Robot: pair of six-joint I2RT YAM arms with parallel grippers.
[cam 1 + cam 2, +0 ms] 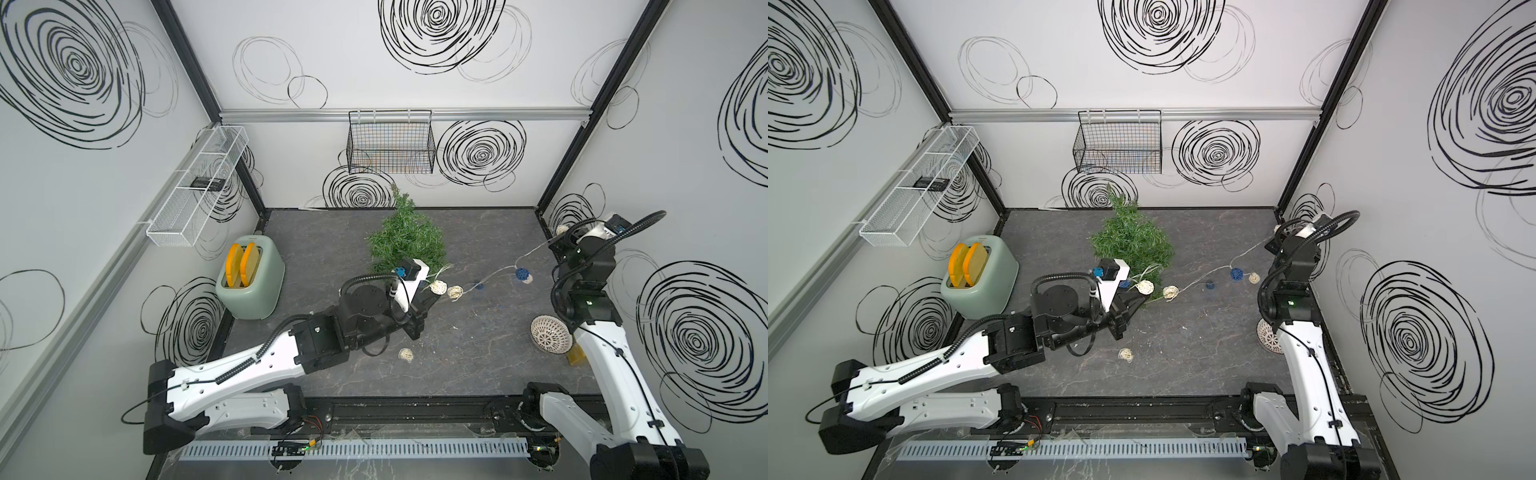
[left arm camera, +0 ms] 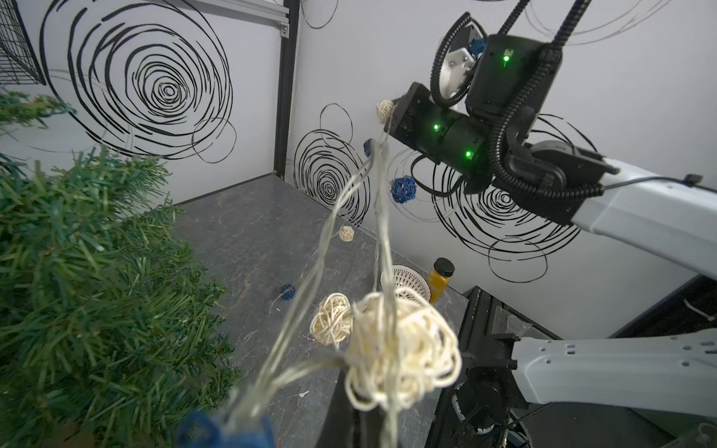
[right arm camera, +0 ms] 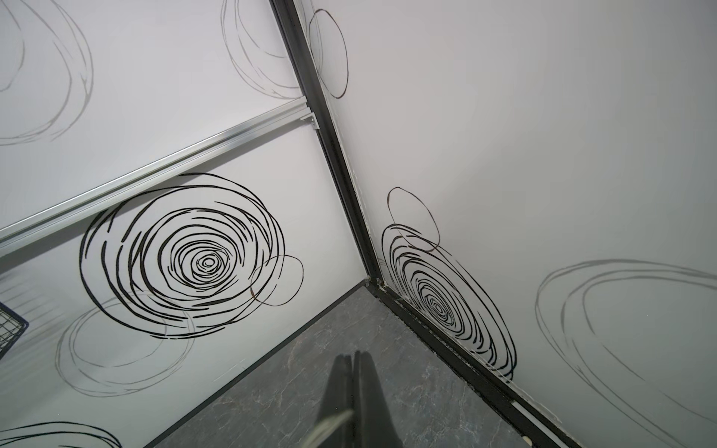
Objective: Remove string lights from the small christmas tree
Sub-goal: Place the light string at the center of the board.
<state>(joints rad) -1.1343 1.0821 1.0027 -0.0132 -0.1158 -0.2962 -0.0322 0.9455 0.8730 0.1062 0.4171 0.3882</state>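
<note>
Top views both show the string lights (image 1: 522,273) as a thin pale wire stretched over the right half of the tabletop (image 1: 457,374). It runs from the near right foot of the small christmas tree (image 1: 405,239) out to the far right corner.

Woven balls along the wire:
- two cream ones by the tree foot
- a dark blue one lying on the tabletop
- a brighter blue one lifted mid-span, with a small cream one beside it

Tree is bristly green, far centre, upright.

Left gripper (image 1: 430,298) sits just near-right of the tree, jaws closed. In the left wrist view, strands and a big cream ball fan out from the jaws, so they are gripping the wire. The pinch itself is blurred and cut off at the frame edge.

Right gripper (image 3: 355,376) is raised in the far right corner, jaws pressed together with a bit of pale wire pinched between them. A cream ball sits right at its tip in the left wrist view.

Lone cream ball (image 1: 406,354) hangs above the tabletop near the left arm; cannot tell if it joins the wire. Tree base is hidden by branches and the left wrist. Cannot tell if any strand is caught in the low branches.

Toaster (image 1: 251,286) is at left, well apart. White bowl (image 1: 550,336) at right is partly covered by the right arm.
</note>
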